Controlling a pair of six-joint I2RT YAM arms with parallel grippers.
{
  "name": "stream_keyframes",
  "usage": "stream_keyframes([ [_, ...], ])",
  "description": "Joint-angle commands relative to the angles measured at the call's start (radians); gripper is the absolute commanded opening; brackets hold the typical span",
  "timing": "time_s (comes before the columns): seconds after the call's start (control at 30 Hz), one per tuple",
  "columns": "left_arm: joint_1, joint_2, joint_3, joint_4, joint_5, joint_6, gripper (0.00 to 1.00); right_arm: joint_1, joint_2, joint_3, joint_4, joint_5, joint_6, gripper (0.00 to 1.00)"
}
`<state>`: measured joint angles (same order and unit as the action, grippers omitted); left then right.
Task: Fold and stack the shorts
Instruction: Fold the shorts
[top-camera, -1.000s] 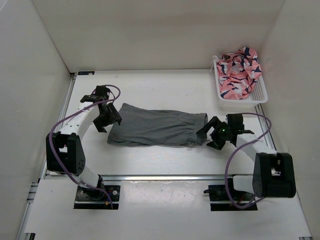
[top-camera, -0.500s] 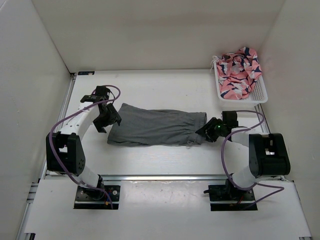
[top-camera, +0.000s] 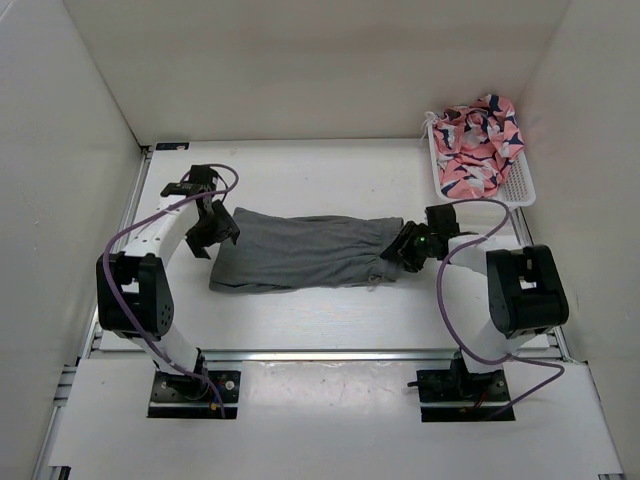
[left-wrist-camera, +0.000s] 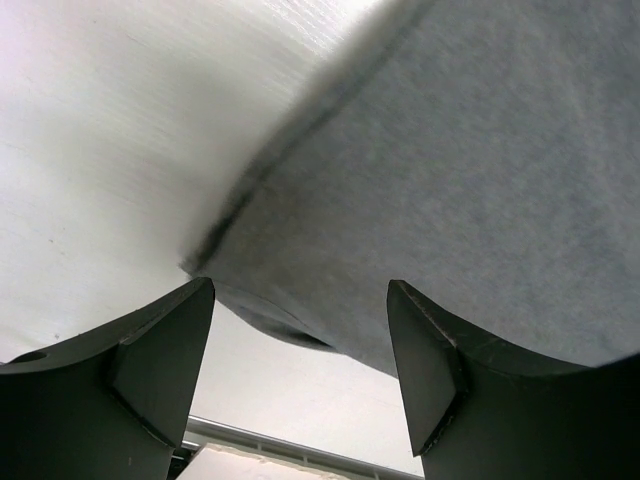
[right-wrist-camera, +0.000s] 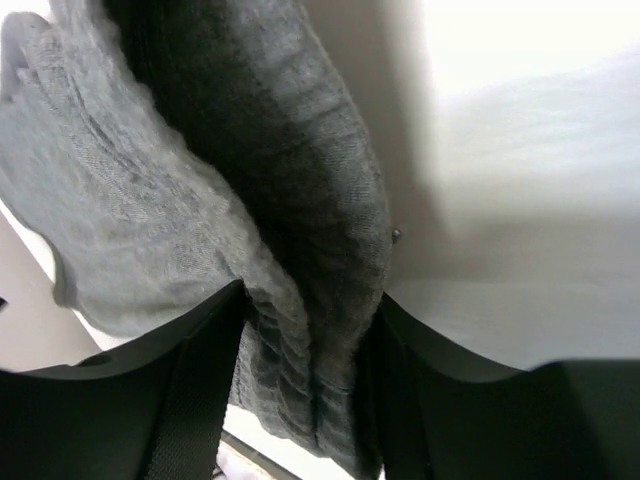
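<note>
The grey shorts (top-camera: 305, 250) lie folded lengthwise across the middle of the table. My left gripper (top-camera: 222, 232) is open at their left end; in the left wrist view the grey fabric (left-wrist-camera: 480, 150) lies just beyond and between my spread fingers (left-wrist-camera: 160, 350), untouched. My right gripper (top-camera: 400, 248) is half open and closing on the gathered waistband (right-wrist-camera: 310, 300) at the right end, with the bunched fabric between both fingers (right-wrist-camera: 195, 370).
A white basket (top-camera: 520, 190) holding pink patterned clothing (top-camera: 478, 140) stands at the back right. White walls close in the table on three sides. A metal rail (top-camera: 330, 353) runs along the near edge.
My right gripper moved left onto the waistband and is closing on it. My left gripper shifted slightly toward the back at the shorts' left end, still open.
</note>
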<state>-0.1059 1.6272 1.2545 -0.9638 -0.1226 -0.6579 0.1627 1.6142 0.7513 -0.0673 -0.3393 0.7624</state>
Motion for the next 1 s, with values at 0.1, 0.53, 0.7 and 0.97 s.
stream_keyframes([
  [0.1,0.011,-0.015,0.025,0.004,-0.018,0.018,0.81,0.058,0.082,0.025,-0.043,0.095,-0.021,0.23],
  [0.53,0.038,0.109,0.089,0.037,0.05,0.018,0.78,0.058,-0.146,0.216,-0.394,0.368,-0.208,0.0],
  [0.7,-0.001,0.169,0.068,0.071,0.089,0.009,0.75,0.109,-0.157,0.437,-0.518,0.452,-0.316,0.0],
  [0.97,-0.023,0.253,0.019,0.128,0.175,0.0,0.72,0.319,-0.065,0.719,-0.692,0.605,-0.357,0.0],
])
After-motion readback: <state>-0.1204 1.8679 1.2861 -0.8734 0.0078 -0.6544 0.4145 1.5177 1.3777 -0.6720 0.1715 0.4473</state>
